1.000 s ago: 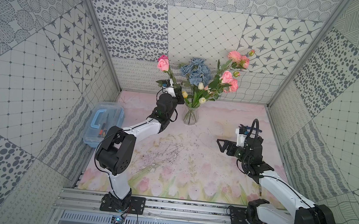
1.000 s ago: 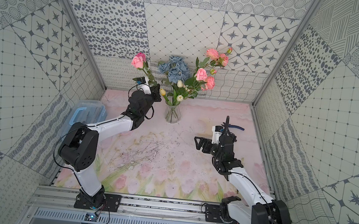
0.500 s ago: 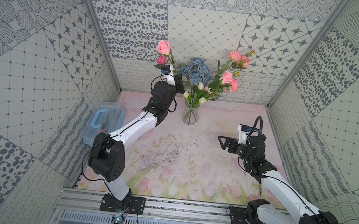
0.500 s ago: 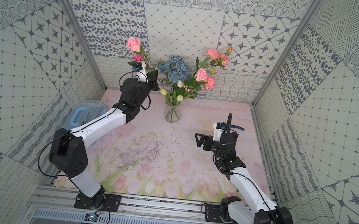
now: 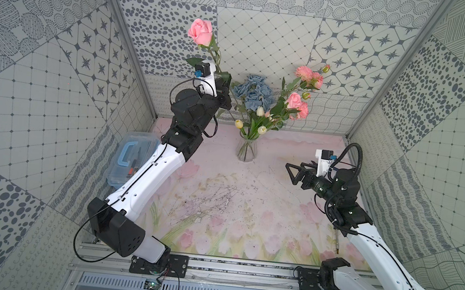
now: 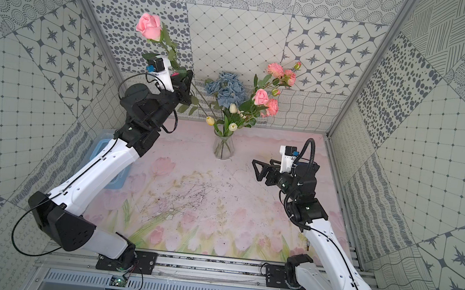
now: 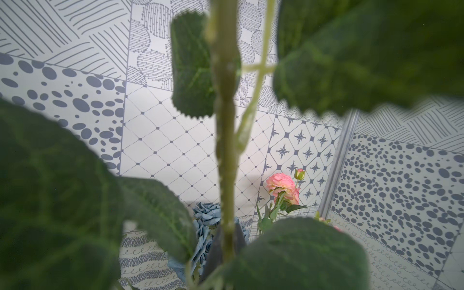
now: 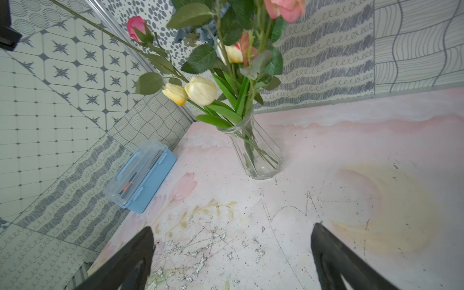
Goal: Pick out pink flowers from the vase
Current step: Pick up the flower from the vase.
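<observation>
My left gripper (image 5: 224, 80) (image 6: 186, 78) is raised left of the bouquet, shut on the green stem (image 7: 227, 150) of a light-pink rose (image 5: 200, 32) (image 6: 149, 26). The bloom stands high above it. Below the grip the stem slants down toward the mouth of the clear glass vase (image 5: 246, 152) (image 8: 258, 155); I cannot tell whether its end is still inside. Other pink flowers (image 5: 294, 100) and ruffled blooms (image 5: 308, 73) stay in the vase. My right gripper (image 5: 291, 172) (image 8: 232, 238) hovers open and empty over the mat, right of the vase.
Dusty-blue roses (image 5: 255, 95) and cream tulips (image 8: 200, 90) share the vase. A blue plastic box (image 5: 132, 160) (image 8: 143, 175) sits by the left wall. Patterned walls close in on three sides.
The left gripper has risen and drawn back to the left with the pink rose, lifting the bloom well above the bouquet. The right arm has risen too.
</observation>
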`<move>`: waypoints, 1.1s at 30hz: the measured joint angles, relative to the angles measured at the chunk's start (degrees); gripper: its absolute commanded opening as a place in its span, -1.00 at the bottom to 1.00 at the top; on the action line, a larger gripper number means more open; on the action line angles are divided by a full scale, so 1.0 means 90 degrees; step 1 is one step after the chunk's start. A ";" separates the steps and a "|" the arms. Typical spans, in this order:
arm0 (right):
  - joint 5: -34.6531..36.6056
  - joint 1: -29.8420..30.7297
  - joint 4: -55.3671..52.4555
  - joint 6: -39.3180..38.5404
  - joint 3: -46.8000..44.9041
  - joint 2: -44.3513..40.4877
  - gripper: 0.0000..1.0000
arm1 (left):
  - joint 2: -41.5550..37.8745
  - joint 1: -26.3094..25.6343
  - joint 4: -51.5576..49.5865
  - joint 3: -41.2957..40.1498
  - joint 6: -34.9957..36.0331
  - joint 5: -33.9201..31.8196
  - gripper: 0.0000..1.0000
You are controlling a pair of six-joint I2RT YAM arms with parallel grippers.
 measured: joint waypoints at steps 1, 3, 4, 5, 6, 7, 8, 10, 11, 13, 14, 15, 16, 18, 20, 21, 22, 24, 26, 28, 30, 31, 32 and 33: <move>-0.0100 0.0010 -0.0002 0.0002 0.0083 -0.0022 0.96 | -0.0056 0.0002 -0.0143 0.0104 -0.0005 0.0136 -1.00; -0.0304 0.0049 -0.0002 0.0002 0.0236 -0.0063 0.96 | -0.0134 0.0005 -0.0330 0.0245 -0.0036 0.0352 -1.00; -0.0398 0.0080 0.0005 0.0002 0.0296 -0.0085 0.96 | -0.0170 0.0005 -0.0427 0.0313 -0.0051 0.0483 -1.00; -0.0478 0.0112 -0.0002 0.0002 0.0350 -0.0107 0.97 | -0.0194 0.0005 -0.0515 0.0372 -0.0078 0.0595 -1.00; -0.0583 0.0155 -0.0002 0.0002 0.0406 -0.0131 0.96 | -0.0219 0.0005 -0.0641 0.0461 -0.0121 0.0777 -1.00; -0.0658 0.0192 -0.0005 0.0002 0.0454 -0.0151 0.96 | -0.0223 0.0007 -0.0733 0.0539 -0.0160 0.0908 -1.00; -0.0765 0.0238 0.0000 0.0002 0.0520 -0.0160 0.96 | -0.0214 0.0007 -0.0855 0.0653 -0.0221 0.1107 -1.00; -0.0947 0.0321 -0.0007 0.0005 0.0663 -0.0163 0.92 | -0.0151 0.0007 -0.1107 0.0901 -0.0359 0.1564 -1.00; -0.1027 0.0362 -0.0005 0.0002 0.0726 -0.0163 0.89 | -0.0100 0.0005 -0.1202 0.1013 -0.0437 0.1829 -1.00; -0.1185 0.0454 -0.0005 0.0010 0.0886 -0.0163 0.79 | 0.0010 -0.0007 -0.1392 0.1173 -0.0607 0.2363 -1.00; -0.1253 0.0491 0.0007 0.0005 0.0950 -0.0163 0.75 | 0.0061 -0.0022 -0.1469 0.1214 -0.0668 0.2579 -1.00; -0.1338 0.0525 0.0017 0.0010 0.1013 -0.0160 0.68 | 0.0121 -0.0051 -0.1576 0.1251 -0.0721 0.2841 -1.00; -0.1418 0.0549 0.0022 0.0032 0.1081 -0.0155 0.62 | 0.0185 -0.0107 -0.1727 0.1273 -0.0736 0.3072 -1.00; -0.1559 0.0602 0.0078 0.0058 0.1190 -0.0126 0.58 | 0.0289 -0.0272 -0.2059 0.1299 -0.0702 0.3475 -1.00; -0.1688 0.0658 0.0134 0.0061 0.1275 -0.0075 0.57 | 0.0376 -0.0486 -0.2387 0.1309 -0.0580 0.3796 -1.00; -0.1732 0.0682 0.0170 0.0061 0.1314 -0.0034 0.56 | 0.0423 -0.0617 -0.2574 0.1309 -0.0503 0.3961 -1.00; -0.1763 0.0719 0.0202 0.0063 0.1350 0.0029 0.56 | 0.0474 -0.0763 -0.2776 0.1307 -0.0396 0.4136 -1.00; -0.1821 0.0787 0.0253 0.0063 0.1411 0.0177 0.55 | 0.0563 -0.0984 -0.3048 0.1290 -0.0243 0.4405 -1.00; -0.1853 0.0852 0.0323 0.0066 0.1421 0.0342 0.48 | 0.0656 -0.1141 -0.3245 0.1258 -0.0129 0.4641 -1.00; -0.1868 0.0906 0.0376 0.0080 0.1421 0.0498 0.37 | 0.0780 -0.1280 -0.3424 0.1219 -0.0032 0.4850 -1.00; -0.1877 0.0954 0.0415 0.0080 0.1421 0.0627 0.20 | 0.0911 -0.1396 -0.3582 0.1200 0.0036 0.5034 -1.00; -0.1887 0.0976 0.0427 0.0087 0.1421 0.0680 0.08 | 0.0967 -0.1445 -0.3643 0.1188 0.0070 0.5115 -1.00; -0.1892 0.0996 0.0437 0.0092 0.1421 0.0721 -0.01 | 0.1010 -0.1479 -0.3691 0.1178 0.0087 0.5170 -1.00; -0.1902 0.1008 0.0457 0.0121 0.1421 0.0755 -0.11 | 0.1061 -0.1525 -0.3750 0.1166 0.0121 0.5251 -1.00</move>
